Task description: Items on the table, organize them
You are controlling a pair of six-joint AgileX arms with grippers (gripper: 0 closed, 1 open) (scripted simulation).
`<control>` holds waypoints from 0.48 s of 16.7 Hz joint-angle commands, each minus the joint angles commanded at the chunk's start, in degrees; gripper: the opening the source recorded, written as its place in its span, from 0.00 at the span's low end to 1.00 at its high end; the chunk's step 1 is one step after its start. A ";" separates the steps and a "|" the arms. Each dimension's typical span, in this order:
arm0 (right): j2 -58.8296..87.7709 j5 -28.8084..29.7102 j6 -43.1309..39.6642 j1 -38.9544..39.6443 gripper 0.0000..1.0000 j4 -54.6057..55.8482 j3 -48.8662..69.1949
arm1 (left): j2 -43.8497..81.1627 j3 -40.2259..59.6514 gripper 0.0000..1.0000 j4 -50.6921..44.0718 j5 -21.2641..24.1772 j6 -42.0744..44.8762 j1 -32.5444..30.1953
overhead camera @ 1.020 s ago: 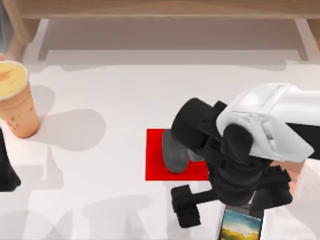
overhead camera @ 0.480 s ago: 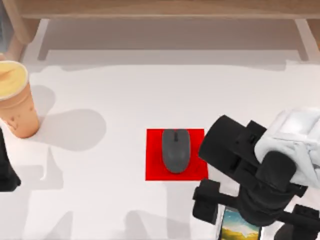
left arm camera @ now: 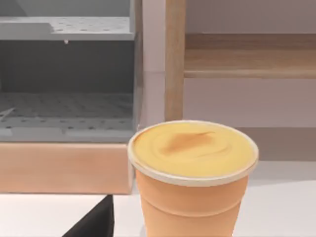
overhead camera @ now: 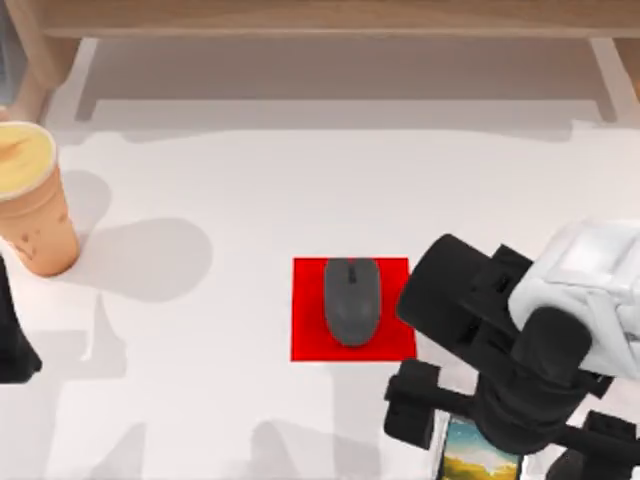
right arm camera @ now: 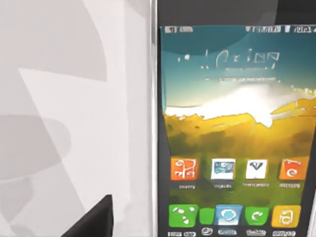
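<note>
A dark grey mouse (overhead camera: 351, 300) lies on the red mat (overhead camera: 305, 340) in the middle of the table (overhead camera: 230, 400). The black smartphone (overhead camera: 481, 458) with its colourful screen (right arm camera: 232, 133) lies flat at the front edge, right of the mat. My right gripper (overhead camera: 505, 440) hangs open directly over it, fingers (overhead camera: 410, 405) spread to either side; one finger (right arm camera: 94, 222) shows beside the phone in the right wrist view. The tan paper cup (overhead camera: 30, 200) stands upright at the far left. My left arm (overhead camera: 10, 345) is parked in front of it, facing the cup (left arm camera: 192, 173).
A light wooden shelf unit (overhead camera: 330, 20) runs along the back edge, its post (left arm camera: 174, 64) behind the cup. A grey perforated rack (left arm camera: 64, 74) stands beyond the table's left side. Bare tabletop stretches between the cup and the mat.
The right arm swung right and toward the front edge, uncovering the mouse on the mat and ending over the phone. It has hardly moved in the last half second. The left arm stayed still.
</note>
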 joint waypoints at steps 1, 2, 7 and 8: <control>0.66 0.00 -0.01 0.04 1.00 1.38 -0.71 | 0.00 0.00 1.00 0.00 0.00 0.00 0.00; 1.54 -0.01 0.02 0.05 1.00 3.28 -1.67 | 0.00 0.00 1.00 0.00 0.00 0.00 0.00; 6.85 0.00 0.16 0.10 1.00 14.77 -7.40 | 0.00 0.00 1.00 0.00 0.00 0.00 0.00; 7.53 0.00 0.18 0.10 1.00 15.99 -8.13 | 0.00 0.00 1.00 0.00 0.00 0.00 0.00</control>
